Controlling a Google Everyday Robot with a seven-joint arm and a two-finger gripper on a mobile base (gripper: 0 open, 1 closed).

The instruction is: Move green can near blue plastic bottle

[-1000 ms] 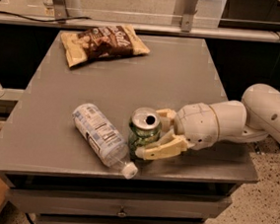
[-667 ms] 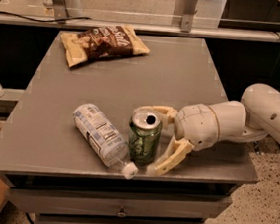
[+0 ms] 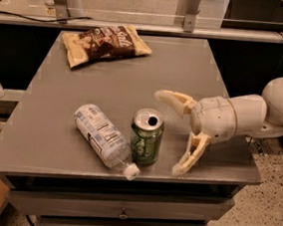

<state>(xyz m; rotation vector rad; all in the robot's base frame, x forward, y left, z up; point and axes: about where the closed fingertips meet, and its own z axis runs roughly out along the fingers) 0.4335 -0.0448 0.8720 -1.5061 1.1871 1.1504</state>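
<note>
- Camera view: a grey desk (image 3: 150, 71) seen from above and in front, with one white robot arm reaching in from the right of the picture.
- The green can (image 3: 146, 138) stands upright near the front edge, its silver top and drinking hole facing up.
- The blue plastic bottle (image 3: 103, 141) lies on its side just beside the can. Its long axis runs diagonally from back-left to front-right, and its white cap points at the front edge (whether can and bottle touch, I cannot tell).
- The pincer (image 3: 168, 132) sits just right of the can, spread wide and gripping nothing. One finger reaches toward the back, the other toward the front edge.
- The can lies straight out from the open mouth, apart from both fingers, so the placement looks done. A straight pull back to the right should clear it.
- A tan and brown snack bag (image 3: 105, 42) rests at the back-left, well apart.
</note>
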